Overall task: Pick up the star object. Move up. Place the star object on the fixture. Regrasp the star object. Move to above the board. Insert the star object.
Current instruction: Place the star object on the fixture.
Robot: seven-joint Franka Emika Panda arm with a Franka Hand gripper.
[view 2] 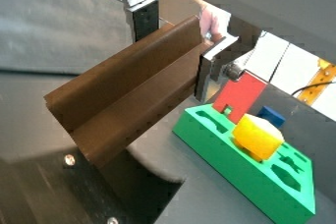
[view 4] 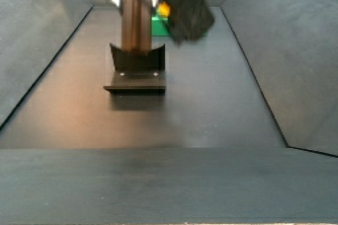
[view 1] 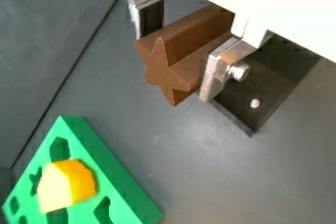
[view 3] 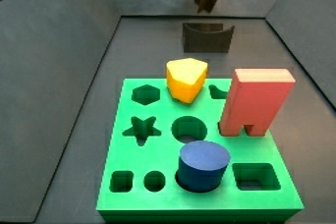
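I see my gripper (view 1: 184, 46) clamped on the star object (view 1: 180, 59) (a brown piece), hanging above the fixture (view 3: 206, 38), behind the board (view 3: 132, 159).

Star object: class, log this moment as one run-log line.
gripper: shut on star object | position: above fixture | board: star hole empty

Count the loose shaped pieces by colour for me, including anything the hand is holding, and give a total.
Yellow block: 1
Tall red block: 1
Blue cylinder: 1
Small brown wooden star piece, clamped in the hand above the dark fixture: 1
Total: 4
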